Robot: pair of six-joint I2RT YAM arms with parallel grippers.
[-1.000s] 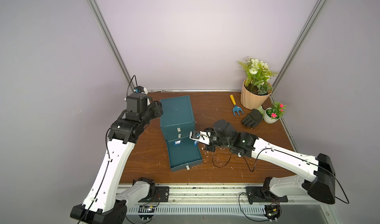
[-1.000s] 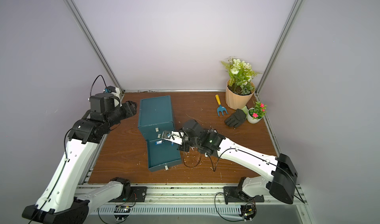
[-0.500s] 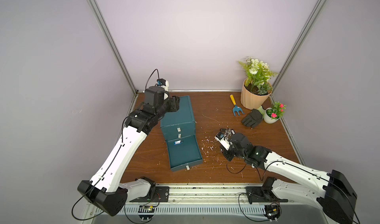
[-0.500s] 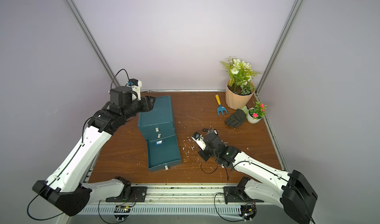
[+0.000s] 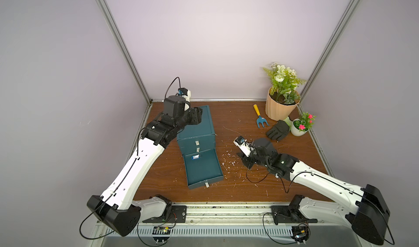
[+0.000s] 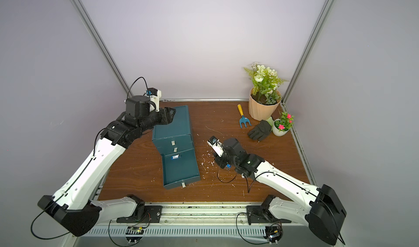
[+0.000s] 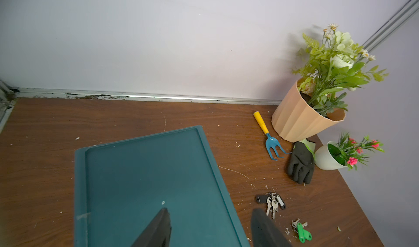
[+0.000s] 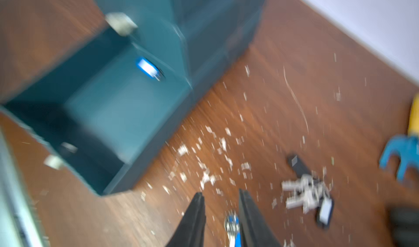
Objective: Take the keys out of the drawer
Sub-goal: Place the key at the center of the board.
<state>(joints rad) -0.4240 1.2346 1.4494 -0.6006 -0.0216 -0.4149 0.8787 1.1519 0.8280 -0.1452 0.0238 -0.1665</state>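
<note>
In both top views we've got the drawer [image 5: 204, 173] pulled out, with one blue-tag key [image 6: 175, 157] lying near its back. The right gripper [image 5: 243, 160] is low over the table [image 5: 238, 189] beside it.

Left wrist: the left gripper [image 7: 210, 230] is spread wide over the cabinet [image 7: 147, 177] top, gripping nothing. The silver bunch [image 7: 271, 202] and green-tag key [image 7: 301, 231] are out on the table.

Right wrist is blurry: jaws parted, the other blue-tag key [image 8: 232, 225] on the table below, seen through the gap.

Blue-tag key [image 8: 231, 225] blurred, cropped; silver bunch [image 8: 303, 193] smeared.
</note>
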